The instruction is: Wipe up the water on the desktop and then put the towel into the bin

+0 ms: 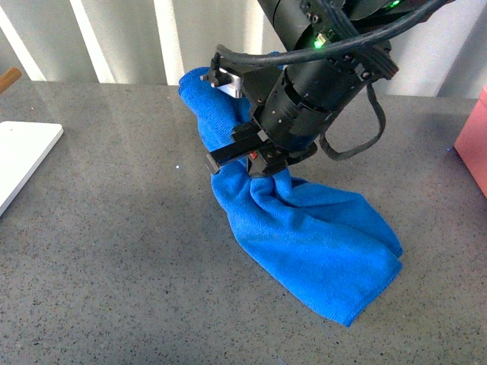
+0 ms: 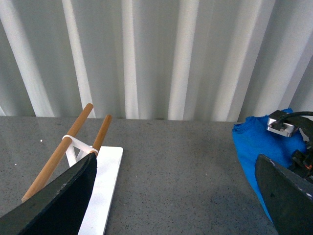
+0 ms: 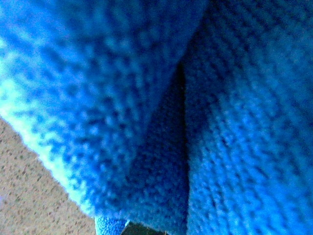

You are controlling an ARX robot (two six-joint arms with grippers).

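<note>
Nearest the robot, the table (image 1: 114,289) is lying bare and glossy, and I cannot tell whether any water is sitting on it. The towel (image 1: 319,251) is resting across the middle of the table. Its near corner is spreading flat toward the front, and its long folds are running away toward the back.

Partway along it, the right hand (image 1: 255,163) is clenching a bunched ridge of the cloth from above and pressing it low to the table. The right wrist view is showing almost nothing but blue pile, with a sliver of table at one corner. By my reading, the wiping step is under way and the binning has not yet begun.

The next move is probably calling for dragging the gathered cloth across the surface with the grip held tight and low, so the flat part trails and mops.

The left hand (image 2: 176,164) is hanging released, its fingers spread wide with nothing between them, well apart from the towel.

Open room is lying in front of and to the left of the cloth. Further left, a white board (image 1: 23,152) carrying wooden rods (image 2: 63,147) is limiting a sweep that way. At the right edge a pink box (image 1: 475,141) is showing only a corner; it may be the bin, though I cannot tell. Beyond the table's far edge a ribbed wall (image 2: 156,58) is closing off the back.
</note>
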